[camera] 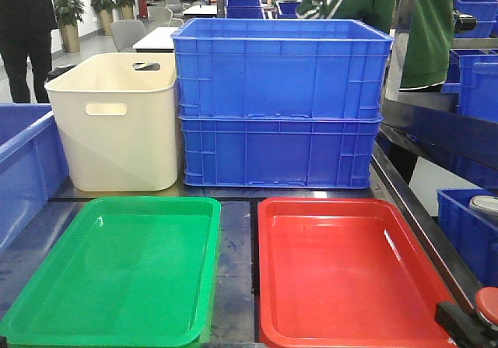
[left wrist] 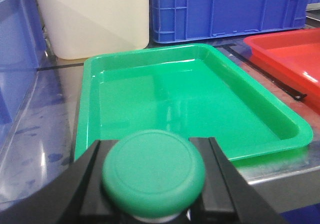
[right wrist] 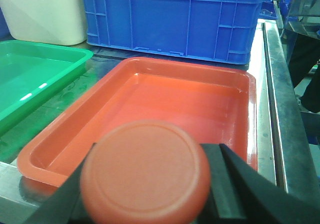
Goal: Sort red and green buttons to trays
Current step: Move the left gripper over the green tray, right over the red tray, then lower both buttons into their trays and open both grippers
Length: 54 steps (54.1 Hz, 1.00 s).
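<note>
The green tray [camera: 117, 274] lies at the front left of the table and the red tray [camera: 350, 274] beside it on the right; both are empty. My left gripper [left wrist: 154, 151] is shut on the green button [left wrist: 153, 173], held just before the near edge of the green tray [left wrist: 190, 98]. It is out of the front view. My right gripper [right wrist: 156, 154] is shut on the red button [right wrist: 145, 176], held before the near edge of the red tray [right wrist: 170, 98]. In the front view this red button [camera: 489, 305] shows at the bottom right corner.
A cream tub [camera: 117, 122] with handle slots and two stacked blue crates [camera: 280, 103] stand behind the trays. Another blue crate [camera: 23, 161] is at the left. The table's metal edge [camera: 412, 216] runs along the right, with more blue crates [camera: 467, 223] beyond. People stand behind.
</note>
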### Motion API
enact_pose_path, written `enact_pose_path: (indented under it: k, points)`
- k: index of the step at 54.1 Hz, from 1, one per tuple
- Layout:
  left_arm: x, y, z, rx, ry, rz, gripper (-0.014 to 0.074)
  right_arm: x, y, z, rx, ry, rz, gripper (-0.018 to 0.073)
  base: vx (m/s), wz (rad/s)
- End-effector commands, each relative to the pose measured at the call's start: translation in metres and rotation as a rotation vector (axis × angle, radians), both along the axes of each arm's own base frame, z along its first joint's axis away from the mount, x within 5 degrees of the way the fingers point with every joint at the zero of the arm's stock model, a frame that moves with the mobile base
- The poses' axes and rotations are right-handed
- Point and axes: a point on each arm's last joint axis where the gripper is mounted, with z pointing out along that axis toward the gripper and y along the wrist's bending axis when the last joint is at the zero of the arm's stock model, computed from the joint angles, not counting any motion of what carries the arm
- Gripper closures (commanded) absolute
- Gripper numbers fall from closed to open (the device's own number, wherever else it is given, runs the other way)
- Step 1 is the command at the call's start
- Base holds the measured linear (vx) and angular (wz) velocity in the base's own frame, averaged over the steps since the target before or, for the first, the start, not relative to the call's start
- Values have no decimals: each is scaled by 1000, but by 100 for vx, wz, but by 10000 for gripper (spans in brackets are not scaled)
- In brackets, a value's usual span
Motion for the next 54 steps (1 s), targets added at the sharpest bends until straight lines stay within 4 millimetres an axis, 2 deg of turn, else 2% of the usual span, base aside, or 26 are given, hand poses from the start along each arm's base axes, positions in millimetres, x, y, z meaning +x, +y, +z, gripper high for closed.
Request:
enact_pose_path:
  k: [1, 8, 17, 22, 24, 29, 33, 40, 47, 54]
  points:
    - [7, -8, 24, -67, -148, -77, 596, 6, 4, 15, 41, -45, 32, 567, 0, 0]
    - [38, -15, 48, -84, -189, -112, 596, 34, 6, 26, 39, -32, 43, 567, 0, 0]
    - [108, -25, 54, -67, -122, -126, 596, 93, 18, 34, 22, -34, 156, 567, 0, 0]
    - [146, -33, 39, -66, -100, -164, 596, 133, 25, 23, 14, -9, 218, 567, 0, 0]
    - [160, -37, 31, -77, -101, -186, 596, 148, 27, 12, 8, 10, 244, 567, 0, 0]
    - [184, -43, 13, -93, -106, -227, 596, 179, 33, -6, 9, 34, 294, 567, 0, 0]
    - [197, -46, -3, -105, -84, -239, 596, 200, 36, -26, 2, 57, 325, 567, 0, 0]
    - [210, -48, -14, -28, -93, -253, 594, 220, 39, -40, -50, 32, 372, 565, 0, 0]
    - [213, -48, -19, 46, -101, -260, 570, 225, 39, -45, -106, 13, 385, 547, 0, 0]
    - [213, -48, -20, 31, -91, -256, 477, 225, 39, -46, -139, 2, 388, 453, 0, 0]
